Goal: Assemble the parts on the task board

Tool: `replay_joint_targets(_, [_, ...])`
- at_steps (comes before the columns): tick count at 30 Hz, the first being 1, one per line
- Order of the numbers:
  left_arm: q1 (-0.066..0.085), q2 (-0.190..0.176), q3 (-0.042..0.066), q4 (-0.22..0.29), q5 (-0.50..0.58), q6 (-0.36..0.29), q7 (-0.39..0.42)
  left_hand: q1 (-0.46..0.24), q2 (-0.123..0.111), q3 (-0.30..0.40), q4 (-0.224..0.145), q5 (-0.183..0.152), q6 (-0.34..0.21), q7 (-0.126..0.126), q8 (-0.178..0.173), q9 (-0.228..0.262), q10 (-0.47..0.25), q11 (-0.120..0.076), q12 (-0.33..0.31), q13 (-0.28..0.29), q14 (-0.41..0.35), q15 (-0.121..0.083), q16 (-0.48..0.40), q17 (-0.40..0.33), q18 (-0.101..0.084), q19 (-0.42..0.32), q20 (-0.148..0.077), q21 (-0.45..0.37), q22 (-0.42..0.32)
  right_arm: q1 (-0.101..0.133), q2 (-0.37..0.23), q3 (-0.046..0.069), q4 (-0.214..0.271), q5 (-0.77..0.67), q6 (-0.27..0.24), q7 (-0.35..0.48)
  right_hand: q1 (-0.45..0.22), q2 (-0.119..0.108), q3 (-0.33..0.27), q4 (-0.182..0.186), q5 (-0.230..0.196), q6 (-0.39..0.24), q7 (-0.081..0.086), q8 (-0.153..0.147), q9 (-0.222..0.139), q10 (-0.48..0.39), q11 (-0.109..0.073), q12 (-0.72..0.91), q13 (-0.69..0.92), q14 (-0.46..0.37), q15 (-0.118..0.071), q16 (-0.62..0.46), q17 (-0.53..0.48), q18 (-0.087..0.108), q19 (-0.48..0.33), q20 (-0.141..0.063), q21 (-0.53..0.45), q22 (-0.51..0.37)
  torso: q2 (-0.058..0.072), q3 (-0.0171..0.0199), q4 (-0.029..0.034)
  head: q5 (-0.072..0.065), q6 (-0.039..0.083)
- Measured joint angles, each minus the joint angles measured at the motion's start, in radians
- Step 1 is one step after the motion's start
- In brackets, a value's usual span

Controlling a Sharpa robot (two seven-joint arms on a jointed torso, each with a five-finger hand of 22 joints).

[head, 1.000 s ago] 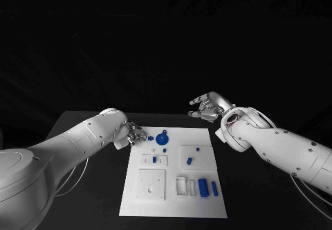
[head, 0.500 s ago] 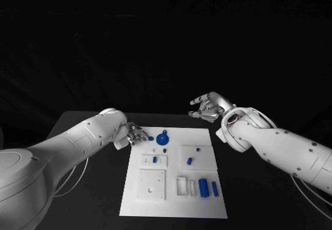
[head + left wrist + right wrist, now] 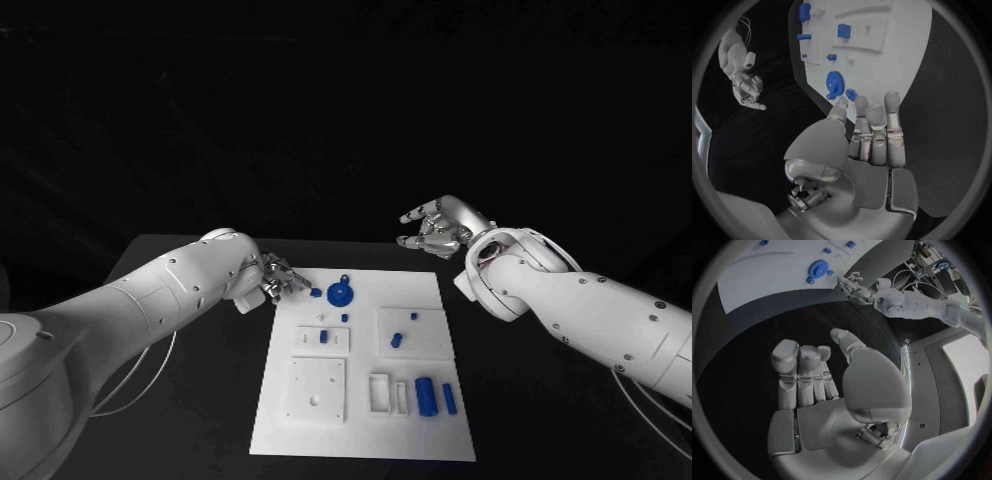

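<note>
The task board (image 3: 365,400), a flat white rectangular plate, lies in the middle of the black tabletop (image 3: 188,400) and carries raised white blocks and a scatter of small blue plastic parts: a blue toothed gear wheel (image 3: 339,292) near its far edge, a tiny blue nub (image 3: 316,292) just beside the gear on the left, short blue pegs standing in the two middle blocks, and a fat blue cylinder (image 3: 424,392) with a slimmer blue bar (image 3: 447,396) lying near the right-hand near corner. The left robot hand (image 3: 278,281) hovers at the board's far left corner, its fingers (image 3: 873,125) bent and partly open, pointing at the nub and gear and holding nothing. The right robot hand (image 3: 440,226) is raised beyond the board's far right corner, well apart from every part, fingers loosely extended and empty. The likeliest trouble, as I judge it, is at the left robot hand: the nub is very small and sits right against the gear, so fingers closing from this angle could nudge the gear, flick the nub off the board's edge onto the tabletop, or pinch both at once. The board looks loose on the tabletop, so a sideways push might slide it.
</note>
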Motion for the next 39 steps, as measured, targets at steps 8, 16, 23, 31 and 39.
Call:
replay_joint_targets(8, [0.005,-0.061,-0.001,0.103,-0.052,-0.137,0.158,0.148,-0.007,0.143,-0.159,-0.02,0.103,0.037,-0.124,-0.219,-0.037,0.037,-0.309,-0.29,-0.062,0.03,-0.129,-0.055,0.0,-0.046,0.028,-0.108,-0.049,0.0,-0.001,0.0,-0.003,-0.002,0.002,0.0,0.0,0.0,0.003,-0.003,-0.009,0.009,-0.002,0.0,0.001,-0.002,-0.002,0.005,0.001,0.0,0.0,0.0,0.002,0.0,0.0,0.0,0.0,0.0,0.0,0.0,0.0005,0.001,0.003])
replay_joint_targets(16, [0.007,-0.104,-0.023,0.174,-0.221,-0.307,0.373,0.177,-0.072,0.159,-0.2,-0.114,0.225,0.029,-0.291,-0.356,0.038,0.066,-0.606,-0.445,-0.075,0.048,-0.215,-0.079,0.016,-0.071,0.047,-0.156,-0.009,0.0,-0.002,0.0,-0.004,-0.003,0.003,0.0,0.0,0.0,0.0,-0.006,-0.014,0.009,-0.002,0.0,0.001,-0.002,-0.002,0.005,0.001,0.0,0.0,0.0,0.002,0.0,0.0,0.0,0.0,0.0,0.0,-0.0019,0.0016,0.002,0.006])
replay_joint_targets(23, [0.006,-0.111,-0.07,0.195,-0.379,-0.393,0.461,0.169,-0.116,0.148,-0.18,-0.113,0.201,0.041,-0.291,-0.359,0.038,0.077,-0.684,-0.445,-0.066,0.056,-0.243,-0.084,0.016,-0.05,0.057,-0.206,-0.027,0.0,-0.004,0.0,-0.003,-0.005,0.005,0.0,0.0,0.0,0.0,-0.006,-0.014,0.009,-0.002,0.0,0.001,-0.002,-0.002,0.004,0.001,0.0,0.0,0.0,0.002,0.0,0.0,0.0,0.0,0.0,0.0,-0.0025,0.0017,0.004,0.009])
replay_joint_targets(31, [0.002,-0.101,-0.114,0.199,-0.53,-0.424,0.481,0.183,-0.146,0.168,-0.14,-0.119,0.198,0.037,-0.291,-0.359,0.042,0.08,-0.691,-0.445,-0.063,0.06,-0.243,-0.07,0.016,-0.026,0.055,-0.246,-0.015,0.0,-0.002,0.0,-0.005,-0.007,0.007,0.0,0.0,0.0,0.0,-0.006,-0.014,0.009,-0.002,0.0,0.001,-0.002,-0.002,0.004,0.001,0.0,0.0,0.0,0.001,0.0,0.0,0.0,0.0,0.0,0.002,-0.0013,-0.0012,0.006,0.011])
replay_joint_targets(39, [-0.011,-0.079,-0.125,0.185,-0.6,-0.424,0.483,0.188,-0.15,0.19,-0.132,-0.119,0.187,0.027,-0.291,-0.361,0.023,0.08,-0.718,-0.446,-0.067,0.056,-0.249,-0.069,0.016,-0.023,0.052,-0.266,0.014,0.0,0.001,0.0,-0.006,-0.008,0.008,0.001,0.0,0.0,0.0,-0.006,-0.014,0.009,-0.002,0.0,0.001,0.0,0.0,0.004,0.002,0.0,0.0,0.0,0.003,0.0,0.0,0.0,0.0,0.0,0.002,-0.0006,-0.0012,0.005,0.012])
